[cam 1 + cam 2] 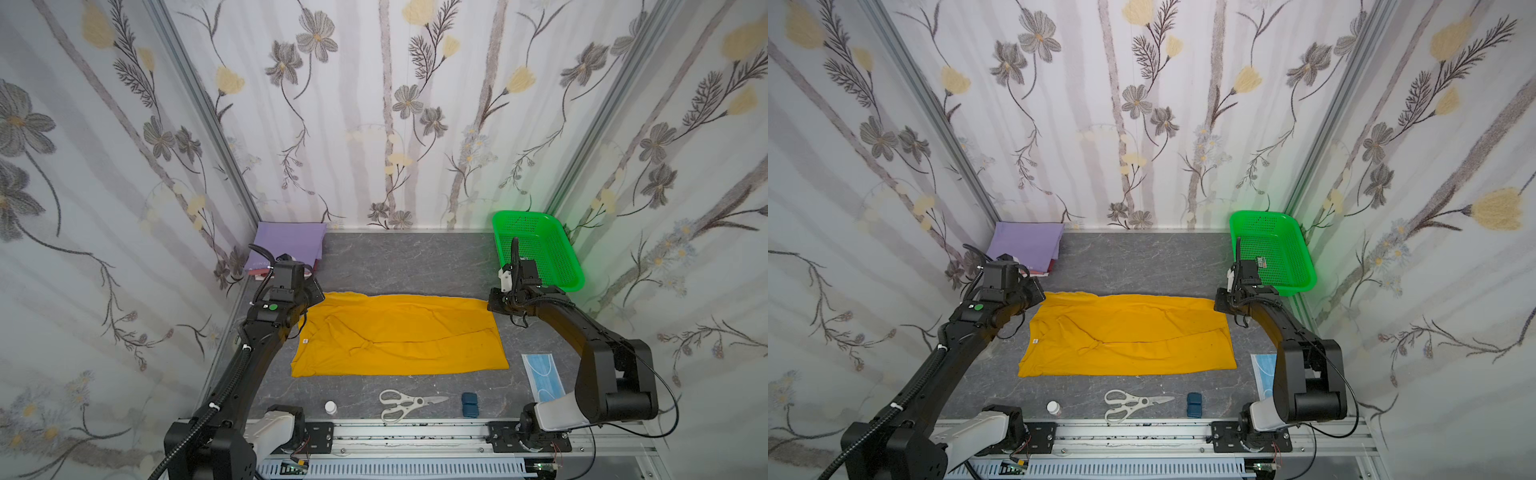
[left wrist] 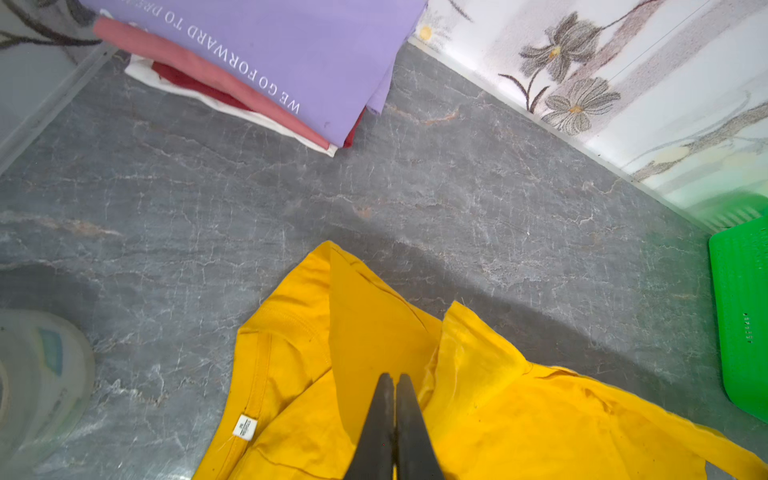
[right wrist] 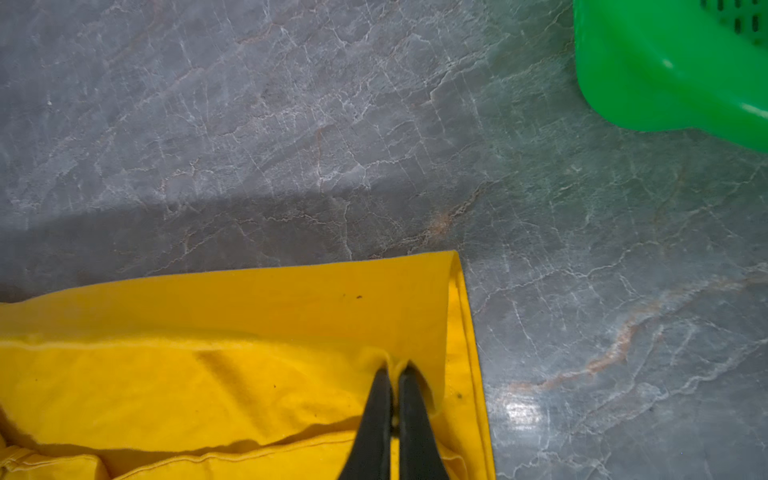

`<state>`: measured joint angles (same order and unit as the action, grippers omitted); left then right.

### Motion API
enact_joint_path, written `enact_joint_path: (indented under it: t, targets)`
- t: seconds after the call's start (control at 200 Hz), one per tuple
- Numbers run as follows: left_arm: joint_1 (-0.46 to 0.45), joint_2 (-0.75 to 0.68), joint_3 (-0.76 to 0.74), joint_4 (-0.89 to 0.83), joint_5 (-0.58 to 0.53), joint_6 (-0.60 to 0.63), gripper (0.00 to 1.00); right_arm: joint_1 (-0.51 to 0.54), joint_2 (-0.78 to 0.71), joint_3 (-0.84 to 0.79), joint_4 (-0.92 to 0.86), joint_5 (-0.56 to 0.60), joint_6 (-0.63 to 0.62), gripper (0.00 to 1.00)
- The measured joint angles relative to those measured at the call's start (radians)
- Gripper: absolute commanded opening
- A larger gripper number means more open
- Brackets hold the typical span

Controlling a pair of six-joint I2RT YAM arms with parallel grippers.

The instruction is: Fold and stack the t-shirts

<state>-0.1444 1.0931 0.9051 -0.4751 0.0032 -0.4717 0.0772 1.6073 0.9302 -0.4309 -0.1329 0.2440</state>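
A mustard-yellow t-shirt [image 1: 399,336] [image 1: 1129,336] lies across the middle of the grey table, folded lengthwise, with a small white neck tag [image 2: 244,427] near its left end. At the shirt's far left corner, my left gripper [image 2: 394,376] [image 1: 314,296] is shut on a raised fold of the yellow cloth [image 2: 498,407]. My right gripper [image 3: 395,365] [image 1: 493,305] is shut on the far right corner, and the cloth [image 3: 208,374] puckers round its tips. In the far left corner sits a stack of folded t-shirts: lavender with white lettering [image 2: 270,41] [image 1: 286,245] on top, pink [image 2: 199,62], red and white [image 2: 232,110] under it.
A green mesh basket [image 1: 536,249] [image 1: 1273,249] stands at the far right, just behind the right gripper. Along the near edge lie a white bottle [image 1: 331,407], scissors [image 1: 405,405], a small blue object [image 1: 469,404] and a light-blue face mask [image 1: 542,374]. Patterned walls close three sides.
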Motion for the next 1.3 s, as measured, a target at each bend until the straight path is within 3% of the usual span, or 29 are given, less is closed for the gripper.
enact_joint_path:
  t: [0.13, 0.43, 0.739, 0.749, 0.809, 0.859, 0.929, 0.984, 1.114, 1.299]
  targets:
    - [-0.051, -0.090, -0.079, -0.030, -0.013, -0.026, 0.00, 0.000, -0.083, -0.058, 0.015, 0.000, 0.018, 0.00]
    - [-0.111, -0.322, -0.197, -0.124, -0.097, -0.087, 0.00, -0.003, -0.124, -0.143, 0.023, 0.008, 0.043, 0.00]
    - [-0.164, -0.446, -0.264, -0.166, -0.101, -0.127, 0.00, -0.006, -0.139, -0.177, 0.047, 0.028, 0.051, 0.00]
    - [-0.166, -0.448, -0.266, -0.167, -0.100, -0.129, 0.03, -0.006, -0.140, -0.179, 0.049, 0.028, 0.051, 0.00]
    - [-0.182, -0.459, -0.274, -0.179, -0.093, -0.135, 0.31, -0.006, -0.154, -0.203, 0.066, 0.030, 0.053, 0.25]
    - [-0.198, -0.478, -0.280, -0.181, -0.084, -0.137, 0.67, -0.006, -0.180, -0.219, 0.057, 0.032, 0.068, 0.55]
    - [-0.223, -0.532, -0.280, -0.185, -0.078, -0.140, 0.99, -0.006, -0.231, -0.225, 0.051, 0.040, 0.069, 0.77]
    - [-0.237, -0.580, -0.272, -0.190, -0.084, -0.140, 1.00, -0.006, -0.272, -0.222, 0.054, 0.050, 0.077, 0.87]
    - [-0.243, -0.624, -0.220, -0.199, -0.121, -0.131, 1.00, -0.006, -0.301, -0.160, 0.038, 0.052, 0.076, 0.96]
    - [-0.246, -0.492, -0.212, -0.153, -0.065, -0.111, 1.00, 0.043, -0.221, -0.097, 0.044, -0.003, 0.072, 1.00]
